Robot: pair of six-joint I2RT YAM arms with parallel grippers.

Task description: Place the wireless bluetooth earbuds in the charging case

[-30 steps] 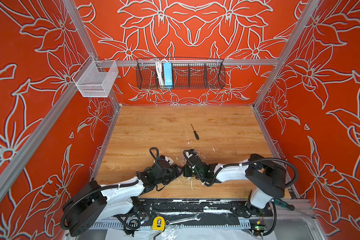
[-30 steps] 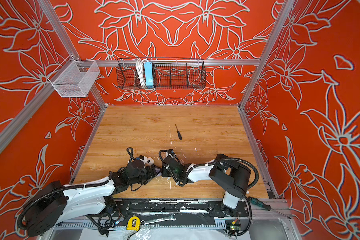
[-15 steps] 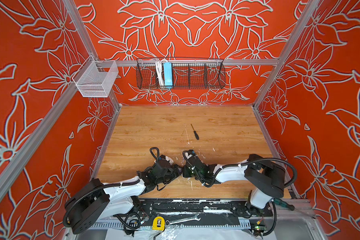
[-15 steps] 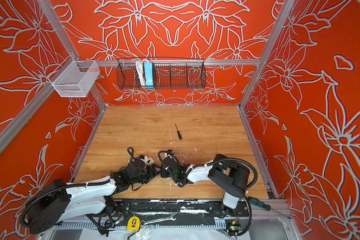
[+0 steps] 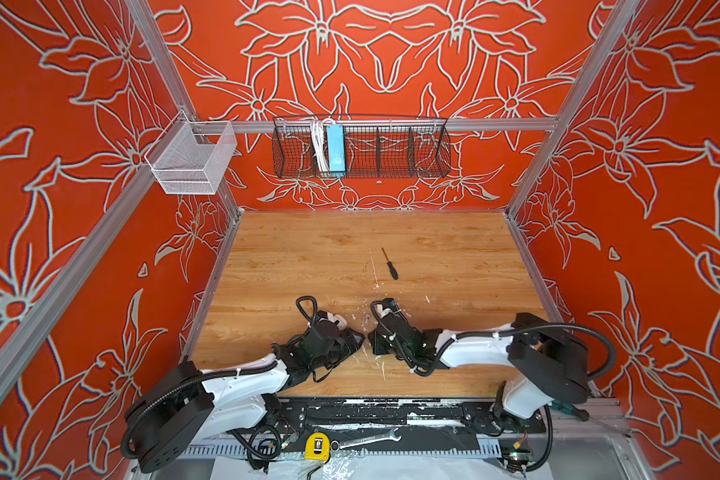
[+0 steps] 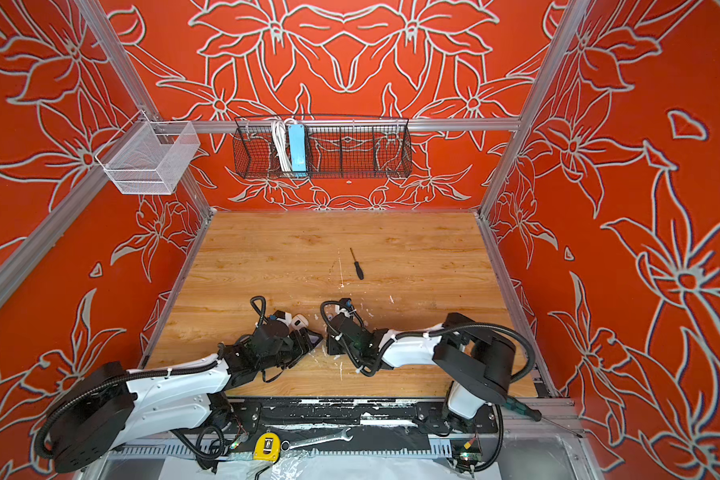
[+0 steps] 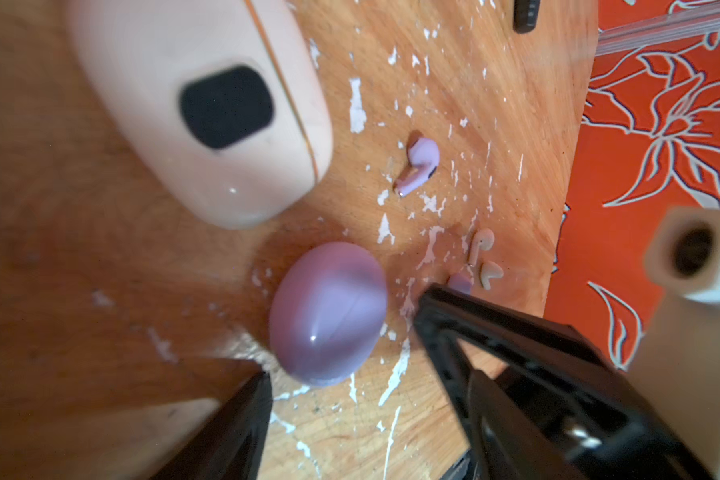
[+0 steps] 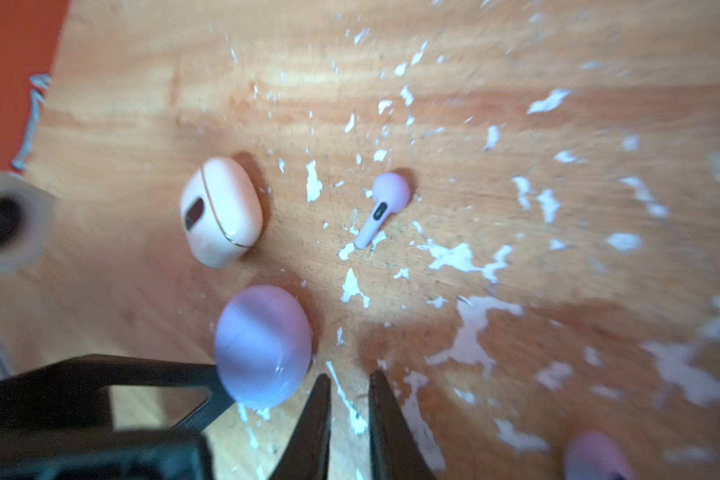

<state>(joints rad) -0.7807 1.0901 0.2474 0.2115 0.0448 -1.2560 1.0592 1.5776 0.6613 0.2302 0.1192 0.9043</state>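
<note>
A shut lavender charging case [image 7: 329, 311] lies on the wood between the fingertips of my open left gripper [image 7: 341, 343]; neither finger clearly touches it. A shut cream case [image 7: 200, 112] lies beyond it. One lavender earbud [image 7: 420, 164] lies alone. Two cream earbuds [image 7: 481, 243] [image 7: 490, 272] lie together, and another lavender earbud [image 7: 460, 282] beside them is half hidden by a finger. My right gripper [image 8: 350, 376] stands next to the lavender case [image 8: 262, 345], its jaws a narrow gap apart with nothing between them. In both top views the grippers meet tip to tip [image 5: 364, 337].
White flecks [image 8: 466, 257] cover the wood near the front. A black screwdriver [image 5: 390, 266] lies mid-table. A black wire basket [image 5: 360, 151] and a white mesh basket [image 5: 192, 160] hang on the walls. A tape measure [image 5: 316, 446] and a wrench [image 5: 366, 439] lie on the front rail.
Both arms stay almost in place near the table's front; the right arm has shifted slightly. The top views are too coarse to show any jaw movement.
</note>
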